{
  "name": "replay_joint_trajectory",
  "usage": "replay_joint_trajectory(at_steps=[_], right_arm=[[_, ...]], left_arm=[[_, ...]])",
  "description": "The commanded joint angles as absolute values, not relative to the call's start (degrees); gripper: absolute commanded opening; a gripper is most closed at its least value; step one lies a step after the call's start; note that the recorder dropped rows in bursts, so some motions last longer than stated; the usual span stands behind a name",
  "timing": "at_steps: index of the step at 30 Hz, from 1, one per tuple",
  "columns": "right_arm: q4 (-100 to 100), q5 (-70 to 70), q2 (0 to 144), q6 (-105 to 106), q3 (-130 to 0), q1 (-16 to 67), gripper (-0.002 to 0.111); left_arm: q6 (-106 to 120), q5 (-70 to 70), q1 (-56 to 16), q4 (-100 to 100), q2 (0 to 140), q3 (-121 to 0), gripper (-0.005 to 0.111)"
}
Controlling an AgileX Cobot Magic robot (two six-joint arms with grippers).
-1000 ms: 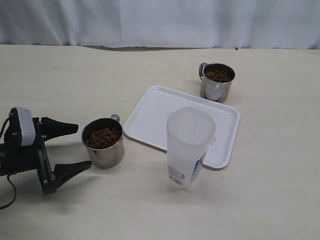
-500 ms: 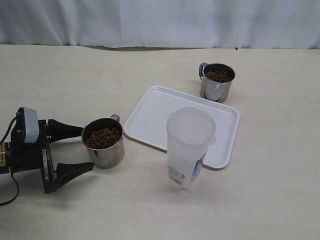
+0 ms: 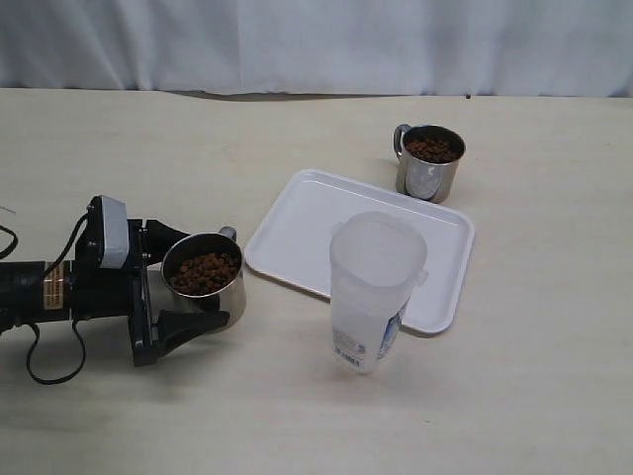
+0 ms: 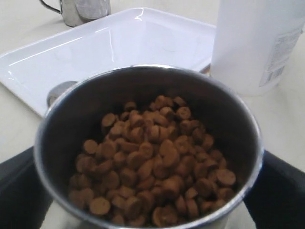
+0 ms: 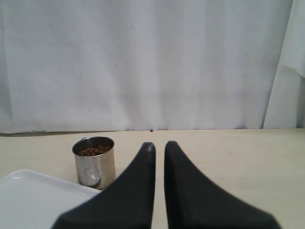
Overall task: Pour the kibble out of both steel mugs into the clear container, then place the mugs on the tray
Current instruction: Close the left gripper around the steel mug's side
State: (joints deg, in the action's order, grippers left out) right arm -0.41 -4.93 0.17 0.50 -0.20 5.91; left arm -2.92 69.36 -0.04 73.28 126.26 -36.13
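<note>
A steel mug (image 3: 208, 302) full of kibble (image 3: 205, 271) stands left of the tray (image 3: 307, 213). My left gripper (image 3: 198, 289) is open, with one black finger on each side of this mug. In the left wrist view the mug (image 4: 119, 90) and its kibble (image 4: 152, 162) fill the frame between the fingers (image 4: 19, 191). The second steel mug (image 3: 430, 163), also holding kibble, stands behind the tray. The clear container (image 3: 374, 287) stands upright and empty at the tray's front edge. My right gripper (image 5: 159, 145) is shut on nothing and shows only in the right wrist view, pointing past the far mug (image 5: 94, 162).
The white tray lies bare between the two mugs. A white curtain (image 3: 316, 45) hangs along the back edge of the beige table. The left arm's cable (image 3: 49, 361) trails on the table at the far left.
My left gripper has slid right along the table, and its open jaws now straddle the near mug. Nothing else has moved.
</note>
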Motion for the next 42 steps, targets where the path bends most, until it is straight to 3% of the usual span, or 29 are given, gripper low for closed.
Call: replay_joint_trajectory(at_steps=[1, 42], right_arm=[[-0.42, -4.56, 0.0, 0.48, 0.0, 6.21, 0.005], [-0.42, -4.56, 0.0, 0.48, 0.0, 6.21, 0.005]], left_arm=[[-4.55, 69.96, -0.68, 71.86, 126.44, -36.37, 0.088], [-4.88, 69.96, -0.68, 72.27, 130.92, -38.72, 0.088]])
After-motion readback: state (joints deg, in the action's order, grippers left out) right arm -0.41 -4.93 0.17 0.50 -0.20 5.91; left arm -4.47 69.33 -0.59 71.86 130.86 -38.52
